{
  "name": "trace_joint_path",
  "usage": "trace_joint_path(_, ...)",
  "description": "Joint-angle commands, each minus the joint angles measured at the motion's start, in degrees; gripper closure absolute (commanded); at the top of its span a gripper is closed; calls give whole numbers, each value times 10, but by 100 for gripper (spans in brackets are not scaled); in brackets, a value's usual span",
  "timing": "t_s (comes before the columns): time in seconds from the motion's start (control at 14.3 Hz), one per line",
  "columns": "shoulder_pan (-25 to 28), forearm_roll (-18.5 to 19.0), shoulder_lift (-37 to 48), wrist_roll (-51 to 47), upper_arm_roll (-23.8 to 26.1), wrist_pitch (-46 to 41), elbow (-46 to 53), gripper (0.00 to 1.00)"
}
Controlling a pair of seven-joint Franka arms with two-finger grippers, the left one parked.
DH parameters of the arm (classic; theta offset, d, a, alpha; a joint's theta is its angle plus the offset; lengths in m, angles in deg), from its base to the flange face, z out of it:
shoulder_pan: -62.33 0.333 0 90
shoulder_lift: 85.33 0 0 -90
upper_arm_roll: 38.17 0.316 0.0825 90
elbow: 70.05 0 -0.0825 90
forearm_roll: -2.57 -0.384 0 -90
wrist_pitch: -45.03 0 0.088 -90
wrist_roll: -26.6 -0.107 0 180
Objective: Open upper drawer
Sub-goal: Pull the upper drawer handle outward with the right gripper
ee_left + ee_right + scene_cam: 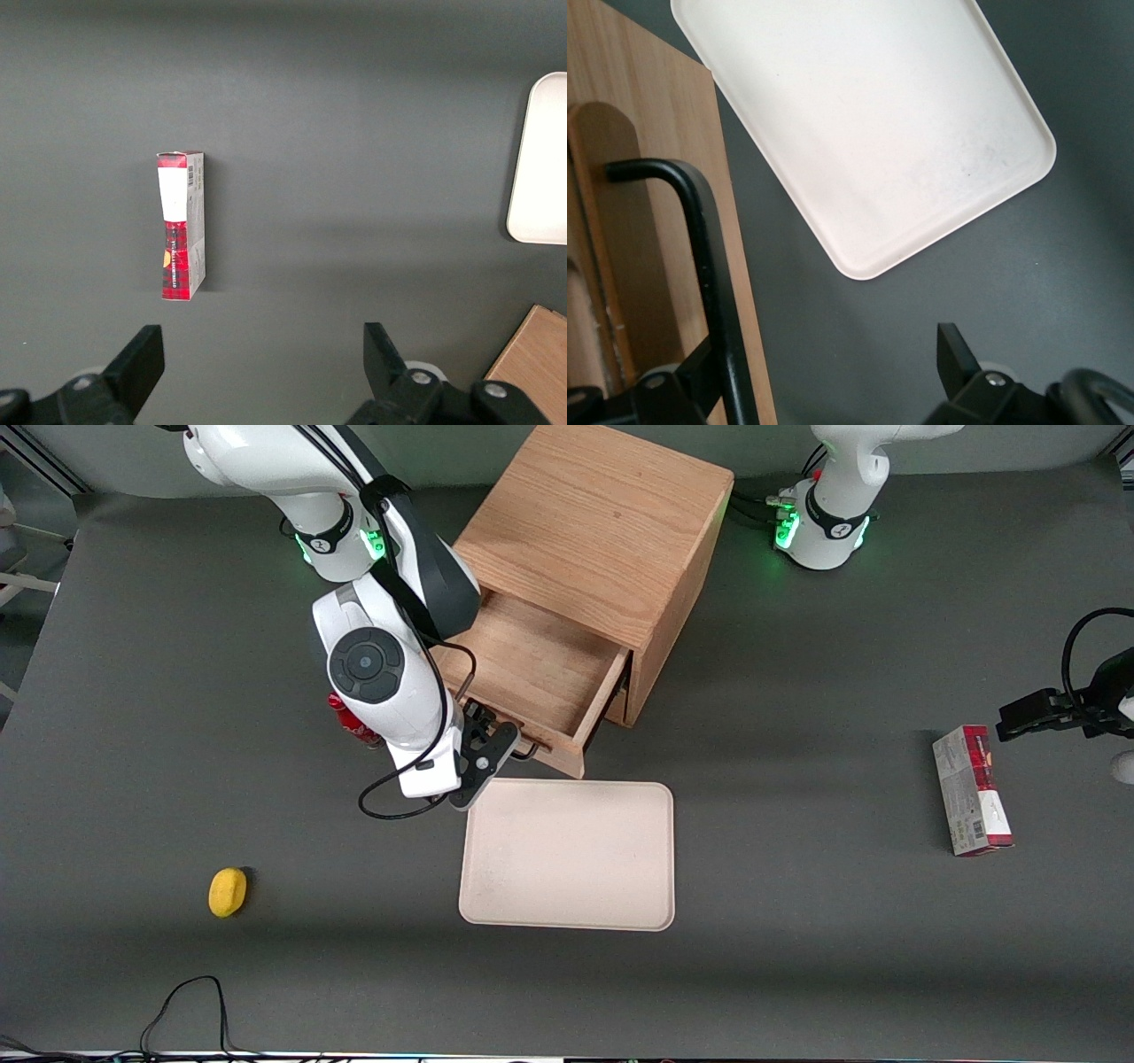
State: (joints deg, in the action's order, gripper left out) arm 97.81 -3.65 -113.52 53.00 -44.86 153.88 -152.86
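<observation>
The upper drawer [532,669] of the wooden cabinet [602,522] stands pulled well out, and its shallow light-oak tray is bare inside. Its thin black bar handle [529,749] [713,266] runs along the drawer front [656,221]. My right gripper [493,737] [829,350] hangs at that front, nearer the front camera than the drawer, with its fingers spread wide open. One finger [700,372] sits right against the handle bar. The other finger [952,350] hangs over bare table, apart from it. Nothing is clamped.
A pale empty tray [567,855] [868,133] lies close in front of the drawer. A red can [353,726] stands beside my arm. A yellow lemon-like object [228,891] lies toward the working arm's end. A red box [971,788] [182,226] lies toward the parked arm's end.
</observation>
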Motion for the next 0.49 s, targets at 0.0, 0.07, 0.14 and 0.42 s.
trace_joint_path(0.0, -18, -11, -34, 15, 4, -18, 53, 0)
trace_joint_path(0.07, -23, -10, -39, 15, 4, -18, 58, 0)
trace_joint_path(0.14, -27, -11, -46, 21, 5, -18, 67, 0)
trace_joint_path(0.42, -38, -11, -59, 24, 5, -21, 85, 0)
